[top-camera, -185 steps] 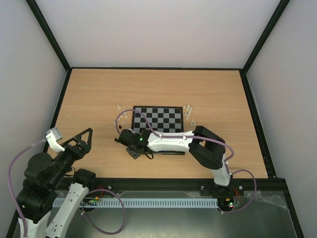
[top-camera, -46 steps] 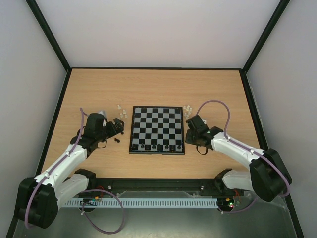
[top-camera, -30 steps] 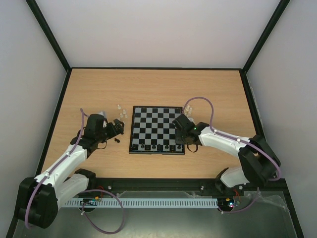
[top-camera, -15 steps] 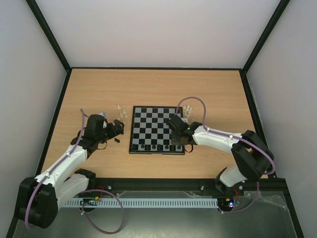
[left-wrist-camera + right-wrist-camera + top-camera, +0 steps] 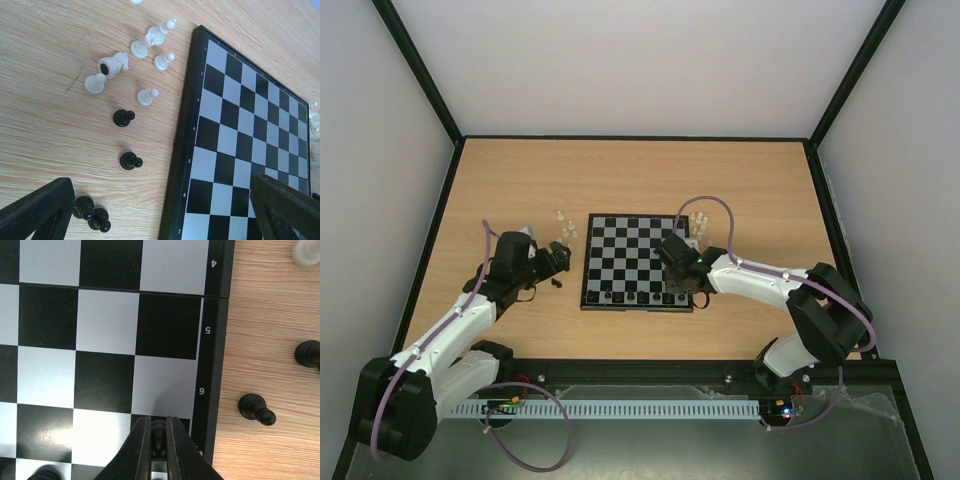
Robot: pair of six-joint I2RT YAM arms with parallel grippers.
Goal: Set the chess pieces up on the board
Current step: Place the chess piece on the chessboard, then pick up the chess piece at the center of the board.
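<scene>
The board [image 5: 632, 250] lies flat near the middle of the wooden table [image 5: 520, 180], square to the two arms. A row of black pieces [image 5: 630, 297] stands along its near edge.

One further black piece [image 5: 158, 437] is pinched upright in the right gripper [image 5: 158, 422], whose jaws are drawn narrow around it. It hangs over the dark square at the board's right edge, one row nearer the arms than the rim numeral 6. Whether its base touches that square cannot be told.

Left of the board, on bare wood, lies a cluster of whitish pieces [image 5: 146, 96], close together but not touching the rim; one of them shows its hollow base. Nearer the arms, two black pawns [image 5: 122, 117] stand apart from each other. A black pair [image 5: 92, 212] stands side by side just beside the left gripper's outer finger [image 5: 40, 210].

Right of the board, two loose black pieces [image 5: 255, 409] rest on the wood near the rim. A whitish group [image 5: 700, 222] sits by the far right corner.

The left gripper [image 5: 160, 210] hangs over the board's left rim with its jaws spread wide and nothing between them. One finger is above the wood, the other above the squares.
</scene>
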